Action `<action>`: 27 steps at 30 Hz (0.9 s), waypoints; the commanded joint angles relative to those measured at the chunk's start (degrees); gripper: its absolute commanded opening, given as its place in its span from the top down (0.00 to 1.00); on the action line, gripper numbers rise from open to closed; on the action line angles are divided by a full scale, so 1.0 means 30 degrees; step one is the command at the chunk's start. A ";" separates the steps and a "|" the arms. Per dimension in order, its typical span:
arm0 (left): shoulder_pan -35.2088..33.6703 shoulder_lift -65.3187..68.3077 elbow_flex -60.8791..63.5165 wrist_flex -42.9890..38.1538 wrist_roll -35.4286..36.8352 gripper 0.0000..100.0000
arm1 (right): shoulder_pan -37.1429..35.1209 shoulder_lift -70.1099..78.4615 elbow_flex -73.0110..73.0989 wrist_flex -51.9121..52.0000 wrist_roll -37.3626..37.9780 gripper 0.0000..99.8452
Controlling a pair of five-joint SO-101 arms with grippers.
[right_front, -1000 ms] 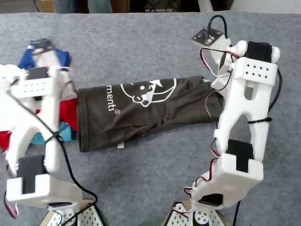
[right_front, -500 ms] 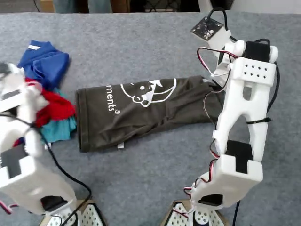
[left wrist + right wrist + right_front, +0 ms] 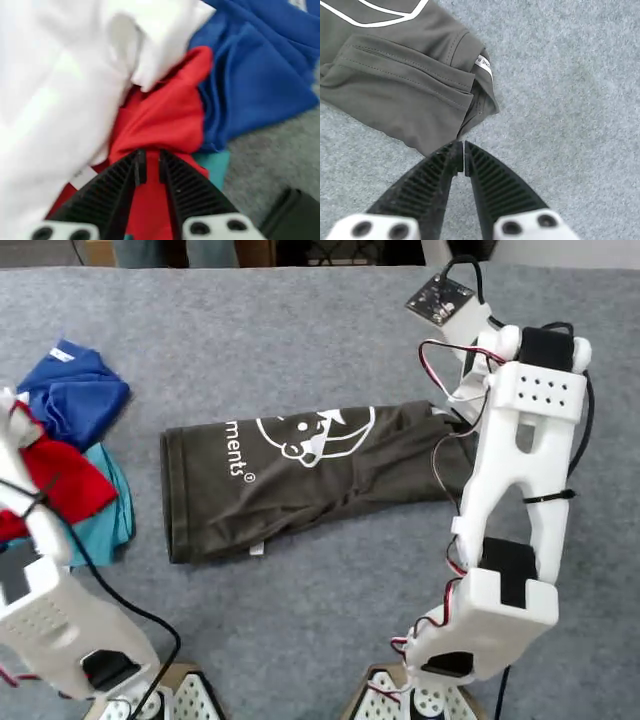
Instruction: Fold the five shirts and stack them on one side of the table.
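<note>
The dark shirt [image 3: 300, 480] lies in the middle of the grey table [image 3: 300, 330]. It is folded into a long band with its white print [image 3: 315, 432] facing up. One end of it goes under the right arm [image 3: 520, 490], which stands over the right side of the table. In the right wrist view the right gripper [image 3: 460, 146] is just at the edge of this end of the shirt, near a small white label [image 3: 483, 65]. Its fingers are pressed together with only a thin slit between them. They hold no cloth: the tips are well above the table and only line up with the edge of the cloth in this view.

The other four shirts are in a loose pile at the left side of the table, not folded and apart from the dark shirt. The blue shirt [image 3: 75, 395] is at the far end of the pile and the red shirt [image 3: 55, 485] lies in front of it. The teal shirt [image 3: 108, 520] comes out from under the red one, on the side toward the dark shirt. The left arm [image 3: 45, 610] stands at the near left corner and covers a part of the pile. In the left wrist view the left gripper [image 3: 148, 167] is over the red shirt and holds nothing, with red cloth seen through the narrow gap between its two black fingers. The white shirt [image 3: 60, 75] is bunched up just beside it, touching the red and the blue shirt.
</note>
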 commanded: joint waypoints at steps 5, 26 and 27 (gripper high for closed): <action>0.3766 -0.0117 -0.6960 0.8615 -0.0117 0.82 | 0.1436 -0.1099 -0.0894 -0.0293 0.0821 0.99; 0.8308 -0.0176 0.6227 0.1875 -0.0264 0.76 | 0.1934 -0.1040 -0.0894 -0.0293 0.1114 0.99; 0.8425 -0.0176 0.6667 0.1436 -0.0264 0.76 | 0.1934 -0.1011 -0.0894 -0.0293 0.1114 0.99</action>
